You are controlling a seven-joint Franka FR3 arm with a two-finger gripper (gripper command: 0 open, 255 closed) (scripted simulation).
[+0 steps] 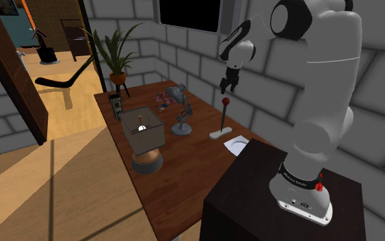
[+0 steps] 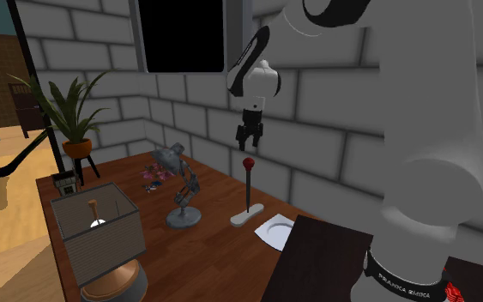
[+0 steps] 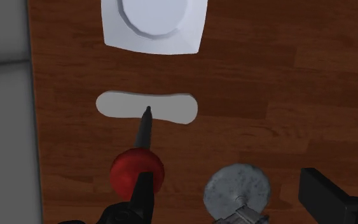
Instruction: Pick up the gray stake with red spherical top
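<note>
A thin dark stake (image 1: 223, 118) with a red ball on top stands upright on a flat pale base (image 1: 220, 133) on the wooden table, near the grey brick wall. It also shows in the second exterior view as the stake (image 2: 248, 189). My gripper (image 1: 226, 85) hangs a short way above the ball, fingers pointing down and not touching it. From the other side the gripper (image 2: 248, 139) is again just over the ball. Looking down, the gripper (image 3: 228, 191) is open; one finger (image 3: 140, 197) overlaps the red ball (image 3: 137, 170), and the pale base (image 3: 147, 107) lies beyond.
A white square plate (image 1: 239, 145) lies beside the stake's base, toward my stand (image 1: 252, 198). A grey jointed desk lamp (image 1: 181, 109) stands close on the other side. Farther off are a shaded table lamp (image 1: 143, 130) and a potted plant (image 1: 117, 58).
</note>
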